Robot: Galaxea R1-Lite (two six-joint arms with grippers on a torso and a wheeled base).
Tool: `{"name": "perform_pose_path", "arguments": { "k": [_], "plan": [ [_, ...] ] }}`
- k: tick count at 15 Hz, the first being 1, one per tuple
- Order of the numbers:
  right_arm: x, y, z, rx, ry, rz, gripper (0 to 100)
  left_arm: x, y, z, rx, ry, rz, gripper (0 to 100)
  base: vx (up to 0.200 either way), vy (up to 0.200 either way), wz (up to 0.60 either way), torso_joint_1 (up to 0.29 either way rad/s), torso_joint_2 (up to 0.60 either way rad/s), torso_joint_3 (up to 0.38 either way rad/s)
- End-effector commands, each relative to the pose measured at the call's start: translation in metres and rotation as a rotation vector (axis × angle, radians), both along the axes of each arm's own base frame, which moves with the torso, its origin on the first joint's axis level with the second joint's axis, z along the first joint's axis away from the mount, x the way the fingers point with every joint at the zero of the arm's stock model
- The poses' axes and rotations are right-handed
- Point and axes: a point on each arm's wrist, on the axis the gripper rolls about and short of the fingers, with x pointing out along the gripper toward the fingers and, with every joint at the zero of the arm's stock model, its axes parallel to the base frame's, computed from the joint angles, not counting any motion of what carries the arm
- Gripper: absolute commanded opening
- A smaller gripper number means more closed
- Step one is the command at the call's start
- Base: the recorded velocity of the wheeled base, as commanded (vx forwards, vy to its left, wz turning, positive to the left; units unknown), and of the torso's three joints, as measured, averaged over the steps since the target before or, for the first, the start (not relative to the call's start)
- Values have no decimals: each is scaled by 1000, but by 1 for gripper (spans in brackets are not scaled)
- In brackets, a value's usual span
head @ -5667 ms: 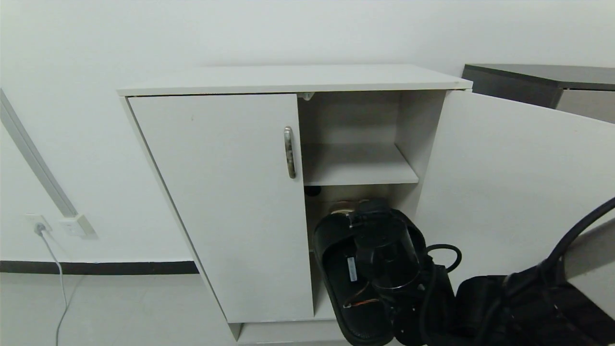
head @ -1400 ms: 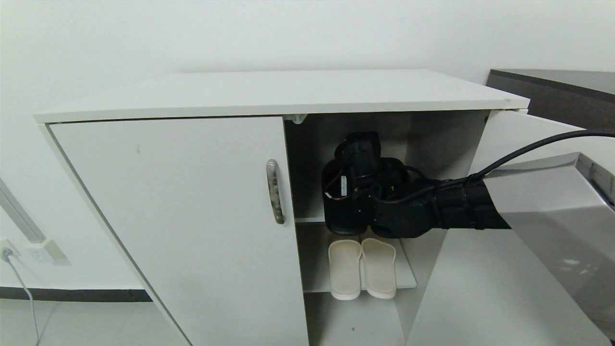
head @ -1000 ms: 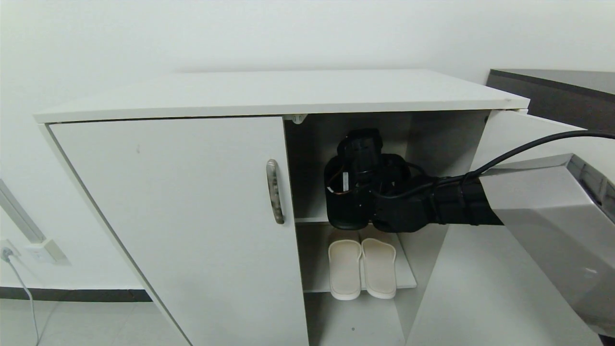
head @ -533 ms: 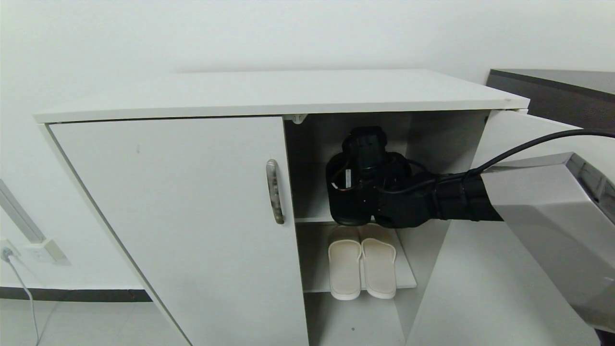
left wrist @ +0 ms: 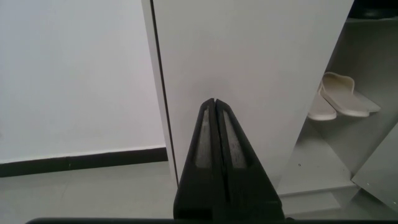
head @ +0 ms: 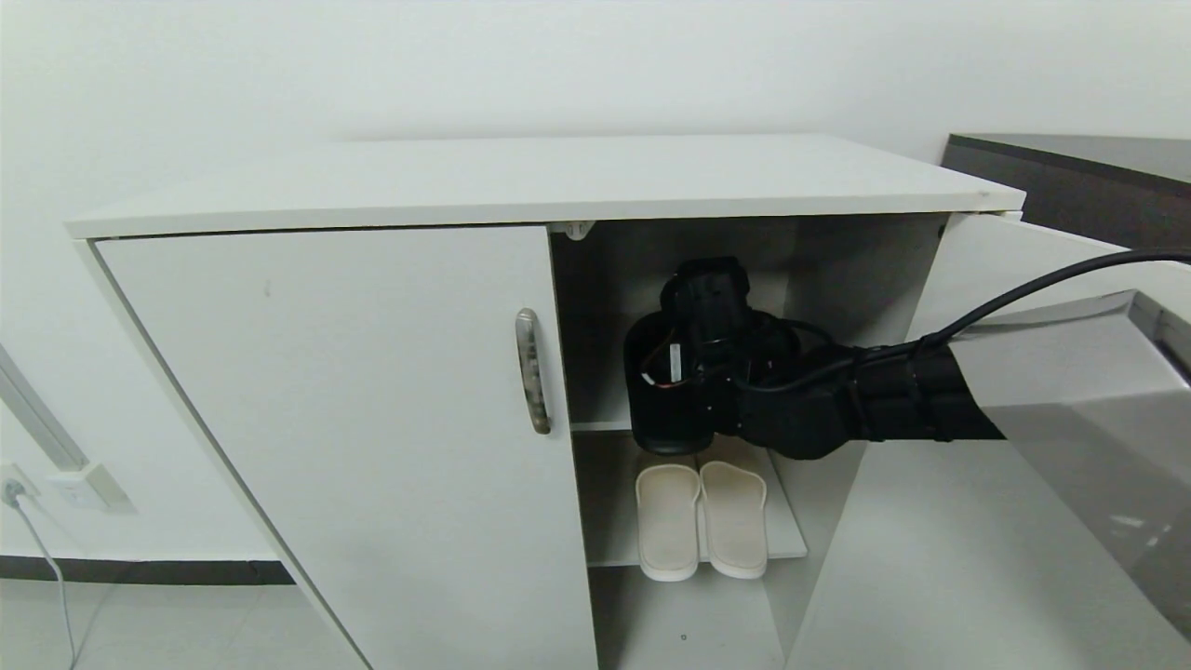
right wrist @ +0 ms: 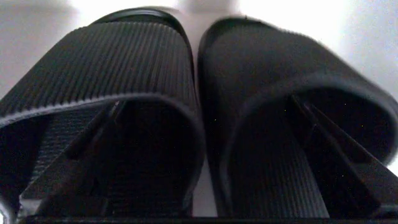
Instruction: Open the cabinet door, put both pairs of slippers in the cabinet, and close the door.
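While its fingers stayed hooked under the straps, spread open and no longer clamping the pair, the right gripper (right wrist: 202,124) had sunk slightly since half a second before, bringing the black slippers (head: 656,409) lower over the cabinet's (head: 521,186) upper shelf (head: 595,426). White slippers (head: 702,516) lay one shelf below. The left gripper (left wrist: 214,124), pinched closed, faced the closed left door (head: 326,419).

We face a plain white wall (head: 558,65), evenly lit. A black skirting (head: 140,570) runs along its foot, above a pale grey floor (head: 140,633). On the left a grey strip (head: 37,409) slants down the wall to a white box (head: 88,489). Beside the box sits a socket (head: 14,489), and a cable (head: 51,568) hangs from it past the skirting. The white cabinet (head: 558,177) stands against the wall, with a dark grey unit (head: 1070,186) to its right.
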Motion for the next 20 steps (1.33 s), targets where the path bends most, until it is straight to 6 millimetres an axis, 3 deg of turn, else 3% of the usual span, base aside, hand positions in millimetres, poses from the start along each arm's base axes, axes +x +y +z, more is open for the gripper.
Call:
{"name": "perform_pose_path", "arguments": {
  "k": [1,6,10,13,16,17,20],
  "plan": [
    [-24,-4,19,14,-18,20,100,0,0,0,0,0,-1,0,0,0,0,0,0,0],
    [-61,-11,22,15,-41,29,100,0,0,0,-1,0,0,0,0,0,0,0,0,0],
    [-110,-29,29,28,-54,81,100,0,0,0,0,0,0,0,0,0,0,0,0,0],
    [-135,-44,27,65,-61,152,100,0,0,0,0,0,0,0,0,0,0,0,0,0],
    [-138,-48,20,77,-79,164,100,0,0,0,0,0,0,0,0,0,0,0,0,0],
    [-138,-46,18,72,-75,167,0,0,0,0,0,0,0,0,0,0,0,0,0,0],
    [-136,-44,14,64,-70,161,0,0,0,0,0,0,0,0,0,0,0,0,0,0]
  ]
}}
